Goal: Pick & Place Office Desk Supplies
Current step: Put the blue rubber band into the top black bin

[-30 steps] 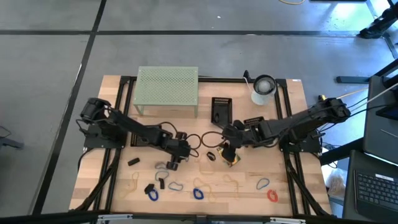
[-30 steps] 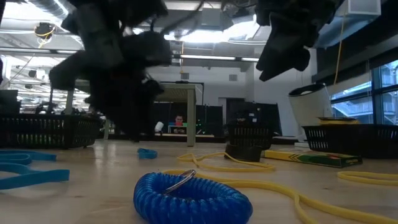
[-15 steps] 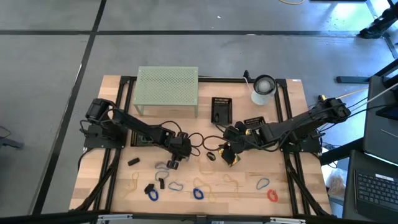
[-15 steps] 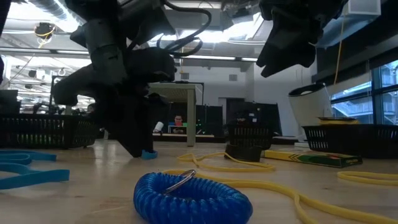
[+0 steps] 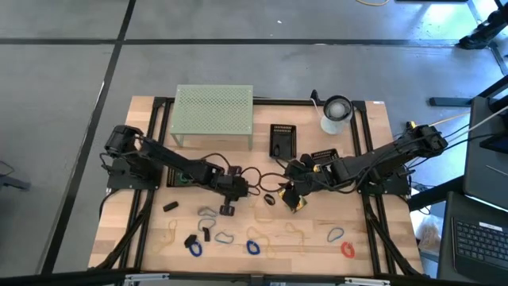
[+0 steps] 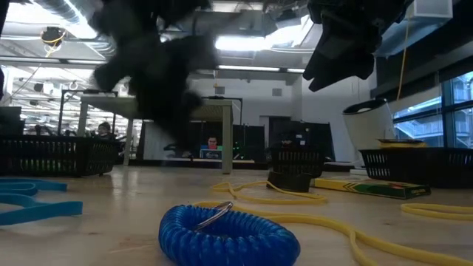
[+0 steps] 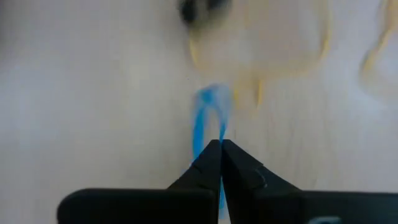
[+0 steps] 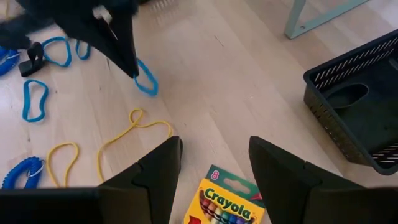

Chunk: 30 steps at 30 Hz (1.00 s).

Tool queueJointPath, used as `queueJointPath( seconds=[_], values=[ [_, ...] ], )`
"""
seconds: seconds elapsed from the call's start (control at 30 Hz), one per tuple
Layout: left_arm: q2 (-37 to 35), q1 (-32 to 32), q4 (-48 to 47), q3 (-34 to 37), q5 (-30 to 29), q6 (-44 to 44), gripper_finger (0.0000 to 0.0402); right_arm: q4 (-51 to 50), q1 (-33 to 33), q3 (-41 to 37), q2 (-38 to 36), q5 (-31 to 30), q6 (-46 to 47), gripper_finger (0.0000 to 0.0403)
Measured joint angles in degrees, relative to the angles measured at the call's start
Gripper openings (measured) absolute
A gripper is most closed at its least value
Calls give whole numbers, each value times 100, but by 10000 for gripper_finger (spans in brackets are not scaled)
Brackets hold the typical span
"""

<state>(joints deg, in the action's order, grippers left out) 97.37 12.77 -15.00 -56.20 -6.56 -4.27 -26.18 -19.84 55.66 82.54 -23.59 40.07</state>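
My left gripper [image 5: 228, 208] is at the table's middle, shut on a light-blue rubber band [image 8: 147, 79] that hangs from its tips; its own wrist view shows the band [image 7: 208, 115] running out past the shut fingertips. My right gripper [image 5: 290, 193] hovers open over a yellow-green crayon box [image 8: 227, 202], its fingers on either side of the box and above it. The box [image 6: 369, 188] lies flat on the table. Other supplies lie near the front edge: a blue coil loop [image 6: 225, 233], blue bands [image 8: 34, 99], yellow bands [image 8: 134, 134], a red loop [image 5: 347, 249] and black clips [image 5: 205, 234]. My left gripper pinches one end of the blue band's loop [image 7: 213, 134] between its two fingertips. The fingers slant down from the table's left. The rest of the loop hangs slack below the tips, off the table.
A pale-green mesh stand [image 5: 213, 111] is at the back left, a white roll [image 5: 336, 114] at the back right and a black basket [image 5: 283, 139] between them. A dark loop cable [image 5: 248, 179] lies between the arms. People and desks show in the room behind.
My left gripper has dipped to the table, shut on the blue band and then risen, shifting slightly toward the table's right. The band, which lay on the table, now hangs lifted from its tips.
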Motion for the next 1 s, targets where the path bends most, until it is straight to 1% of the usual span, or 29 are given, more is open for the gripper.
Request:
queueJointPath(
  seconds=[0.1,0.17,0.3,0.37,0.43,0.57,0.67,0.77,0.9,1.0],
  values=[
    [-250,36,-47,-201,-407,-7,2,22,0,0,0,0,-58,194],
    [-455,71,-34,-339,-754,-11,2,103,0,0,0,0,-278,194],
    [-846,150,153,-592,-1592,-52,2,562,-4,0,0,53,-1162,189],
    [-1008,187,362,-607,-1755,-52,2,913,-4,0,0,50,-1824,186],
    [-1179,193,643,-624,-1704,-52,3,1307,-4,0,0,49,-2567,182],
    [-1366,236,956,-627,-1351,-55,2,2095,-26,0,0,61,-4008,173],
    [-1411,317,1076,-627,-1127,-55,3,2492,-32,0,0,67,-4739,167],
    [-1410,429,1065,-630,-1039,-55,4,2662,-31,0,0,63,-4933,168],
    [-1411,577,1070,-630,-1039,-55,2,2695,-31,0,2,88,-4955,180],
    [-1411,642,1079,-630,-1127,-55,4,2740,-28,0,2,649,-4955,196]
  ],
)
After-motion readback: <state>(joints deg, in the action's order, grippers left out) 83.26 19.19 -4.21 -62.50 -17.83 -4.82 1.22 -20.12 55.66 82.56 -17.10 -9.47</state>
